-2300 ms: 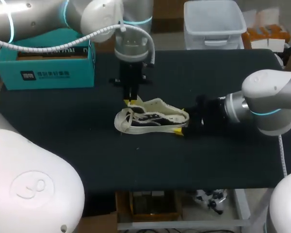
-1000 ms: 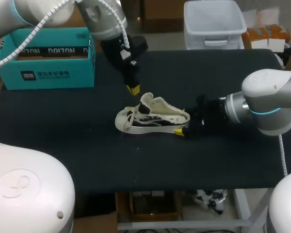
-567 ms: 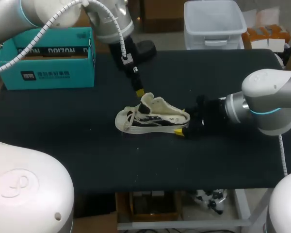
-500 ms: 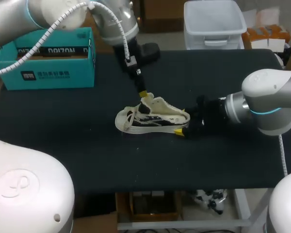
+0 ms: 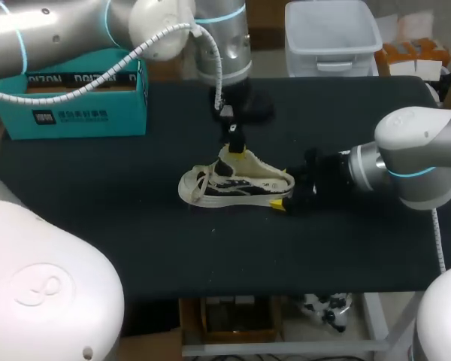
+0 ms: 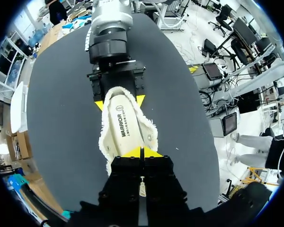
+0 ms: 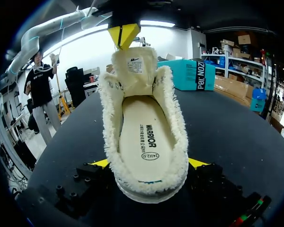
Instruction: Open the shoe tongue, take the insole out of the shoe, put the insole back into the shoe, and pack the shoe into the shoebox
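Sitting near the middle of the black table (image 5: 135,226), the shoe (image 5: 237,184) is cream and fuzzy. Its toe points toward my left side and its heel points toward my right arm.

The right gripper (image 5: 279,188) holds the heel. Its two yellow tips are spread wide, one on each side of the heel, and both press on the shoe. In the right wrist view the heel fills the space between the fingers.

The tongue (image 7: 132,64) is pulled up and stands away from the opening, so you can see right into the shoe. The insole (image 7: 144,135) lies flat inside, with a round mark and some print on it.

The left arm comes in from the back left and leans down over the shoe. The left gripper (image 6: 142,152) has its two yellow tips pressed together, with no gap between them. The tips are at the top edge of the tongue and touch it. I cannot tell if any bit of the tongue is pinched between them.

The box (image 5: 71,101) is teal and open at the top. It sits at the back left corner of the table, well apart from the shoe.
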Action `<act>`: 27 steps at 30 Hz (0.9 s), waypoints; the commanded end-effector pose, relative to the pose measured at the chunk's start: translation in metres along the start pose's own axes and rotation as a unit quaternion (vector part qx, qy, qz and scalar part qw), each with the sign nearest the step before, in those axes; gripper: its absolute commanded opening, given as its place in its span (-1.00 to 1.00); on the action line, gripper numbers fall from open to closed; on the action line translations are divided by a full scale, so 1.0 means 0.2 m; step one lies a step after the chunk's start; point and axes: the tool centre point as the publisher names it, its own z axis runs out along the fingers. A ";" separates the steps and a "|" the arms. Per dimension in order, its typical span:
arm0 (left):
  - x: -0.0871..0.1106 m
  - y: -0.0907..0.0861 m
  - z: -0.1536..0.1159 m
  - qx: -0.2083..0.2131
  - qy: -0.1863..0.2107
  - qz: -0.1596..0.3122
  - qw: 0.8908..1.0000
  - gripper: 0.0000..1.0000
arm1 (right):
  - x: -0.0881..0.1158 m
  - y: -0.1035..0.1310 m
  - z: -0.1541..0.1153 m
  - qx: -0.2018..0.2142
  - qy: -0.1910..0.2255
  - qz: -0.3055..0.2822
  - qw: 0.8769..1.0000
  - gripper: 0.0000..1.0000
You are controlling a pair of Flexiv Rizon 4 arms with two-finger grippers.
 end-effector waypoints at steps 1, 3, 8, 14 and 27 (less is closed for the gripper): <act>-0.06 -0.02 0.12 -0.004 0.020 -0.003 1.000 -1.00 | 0.00 -0.01 0.00 -0.003 0.000 0.000 1.000 -1.00; -0.06 0.01 0.16 -0.001 0.027 -0.004 1.000 -1.00 | 0.00 -0.01 0.00 -0.003 0.000 0.000 1.000 -1.00; -0.04 0.06 0.27 -0.003 0.027 -0.005 1.000 -1.00 | 0.00 -0.01 0.00 -0.003 0.000 0.000 1.000 -1.00; 0.00 0.06 0.39 -0.013 0.042 -0.001 0.999 -1.00 | 0.00 -0.01 0.00 -0.003 0.000 0.000 1.000 -1.00; 0.06 0.12 0.52 -0.021 0.049 -0.033 0.998 -1.00 | 0.00 -0.01 0.00 -0.003 0.000 0.000 1.000 -1.00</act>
